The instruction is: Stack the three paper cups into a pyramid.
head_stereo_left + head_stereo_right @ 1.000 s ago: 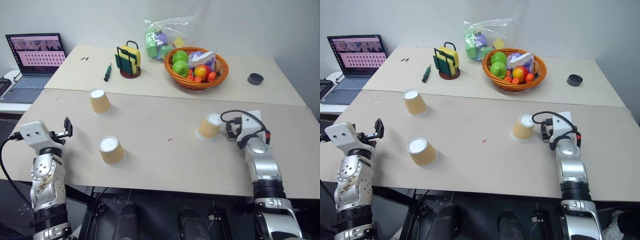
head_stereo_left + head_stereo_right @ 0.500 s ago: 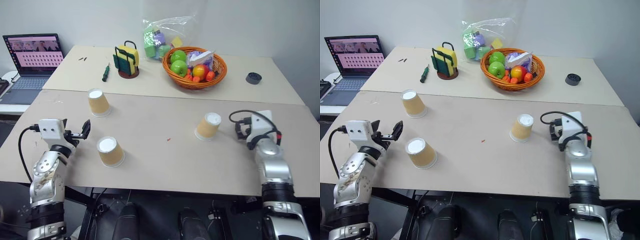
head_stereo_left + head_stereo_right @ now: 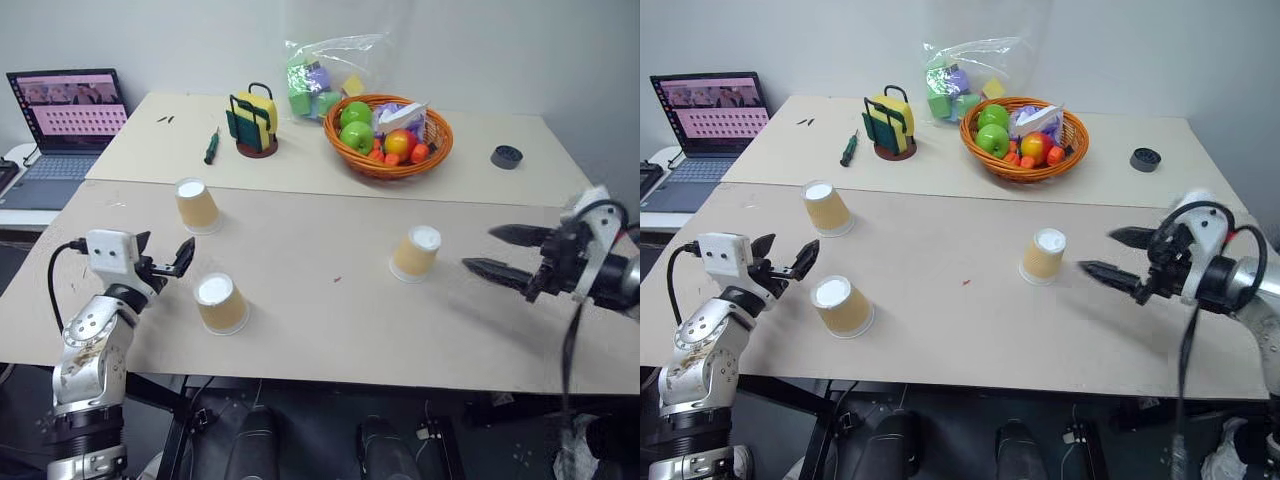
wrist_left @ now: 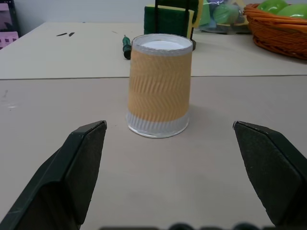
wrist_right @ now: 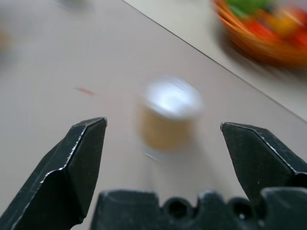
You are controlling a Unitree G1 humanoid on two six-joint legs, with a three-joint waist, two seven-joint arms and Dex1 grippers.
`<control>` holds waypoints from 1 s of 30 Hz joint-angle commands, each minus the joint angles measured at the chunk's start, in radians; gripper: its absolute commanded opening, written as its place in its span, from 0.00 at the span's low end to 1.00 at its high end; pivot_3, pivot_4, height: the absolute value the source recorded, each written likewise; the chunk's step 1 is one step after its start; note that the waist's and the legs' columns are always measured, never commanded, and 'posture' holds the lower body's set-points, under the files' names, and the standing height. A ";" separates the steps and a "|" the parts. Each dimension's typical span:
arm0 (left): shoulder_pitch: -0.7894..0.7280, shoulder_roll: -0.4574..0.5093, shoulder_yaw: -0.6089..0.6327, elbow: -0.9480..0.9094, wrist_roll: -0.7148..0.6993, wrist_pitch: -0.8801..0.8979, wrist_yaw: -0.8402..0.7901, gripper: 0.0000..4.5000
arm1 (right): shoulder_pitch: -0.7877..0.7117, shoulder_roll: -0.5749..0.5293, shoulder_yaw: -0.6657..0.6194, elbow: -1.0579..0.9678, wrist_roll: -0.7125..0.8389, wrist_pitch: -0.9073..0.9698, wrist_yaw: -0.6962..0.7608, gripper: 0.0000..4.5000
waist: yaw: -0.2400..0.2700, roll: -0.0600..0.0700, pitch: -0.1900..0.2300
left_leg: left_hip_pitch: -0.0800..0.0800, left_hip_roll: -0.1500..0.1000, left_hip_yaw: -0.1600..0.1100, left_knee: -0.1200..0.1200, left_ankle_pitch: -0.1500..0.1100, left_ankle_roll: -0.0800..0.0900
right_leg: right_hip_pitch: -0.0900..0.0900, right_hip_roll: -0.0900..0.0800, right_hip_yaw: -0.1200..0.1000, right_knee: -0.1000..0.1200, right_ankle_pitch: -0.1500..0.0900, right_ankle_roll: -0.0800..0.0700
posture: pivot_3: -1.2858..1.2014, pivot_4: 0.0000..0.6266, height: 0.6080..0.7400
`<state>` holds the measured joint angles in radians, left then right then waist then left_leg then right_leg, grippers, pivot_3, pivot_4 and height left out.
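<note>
Both grippers [image 3: 165, 258] [image 3: 497, 250] seemingly wide open, empty.

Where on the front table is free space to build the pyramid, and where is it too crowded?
The widest bare patch lies in the middle of the front table, bordered by the near left cup, the far left cup and the right cup. The back table is crowded around the fruit basket, bag and sponge holder.
</note>
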<state>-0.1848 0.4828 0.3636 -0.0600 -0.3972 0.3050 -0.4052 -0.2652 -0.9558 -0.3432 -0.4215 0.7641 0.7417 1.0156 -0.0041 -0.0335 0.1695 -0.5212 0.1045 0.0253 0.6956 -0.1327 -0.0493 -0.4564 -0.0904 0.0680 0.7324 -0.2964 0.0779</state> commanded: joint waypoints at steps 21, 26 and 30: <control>0.349 0.323 0.041 -0.449 -0.178 0.193 -0.395 1.00 | -0.251 0.276 0.518 0.013 -0.303 -0.096 -0.149 0.99 | 0.016 -0.003 0.000 | 0.000 0.001 0.002 -0.002 -0.007 -0.011 | -0.004 -0.002 -0.003 -0.007 0.002 -0.005 | 0.52 0.24 0.40; 0.320 0.315 -0.037 -0.451 -0.156 0.177 -0.413 1.00 | -0.240 0.279 0.503 0.003 -0.307 -0.088 -0.156 0.99 | 0.015 -0.003 0.000 | -0.001 0.002 0.002 -0.002 -0.006 -0.010 | -0.003 -0.001 -0.003 -0.007 0.002 -0.004 | 0.52 0.24 0.40; 0.269 0.313 -0.083 -0.420 -0.138 0.170 -0.419 1.00 | -0.223 0.280 0.484 -0.019 -0.302 -0.074 -0.173 0.99 | 0.016 -0.003 0.000 | -0.001 0.002 0.002 -0.002 -0.006 -0.010 | -0.002 -0.001 -0.003 -0.007 0.002 -0.004 | 0.52 0.24 0.40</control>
<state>0.1062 0.7938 0.2848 -0.4780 -0.5467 0.5004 -0.8182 -0.4896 -0.6785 0.1801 -0.3970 0.4542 0.6745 0.8571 0.0116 -0.0362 0.1695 -0.5216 0.1061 0.0270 0.6941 -0.1389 -0.0592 -0.4589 -0.0915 0.0648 0.7256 -0.2941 0.0739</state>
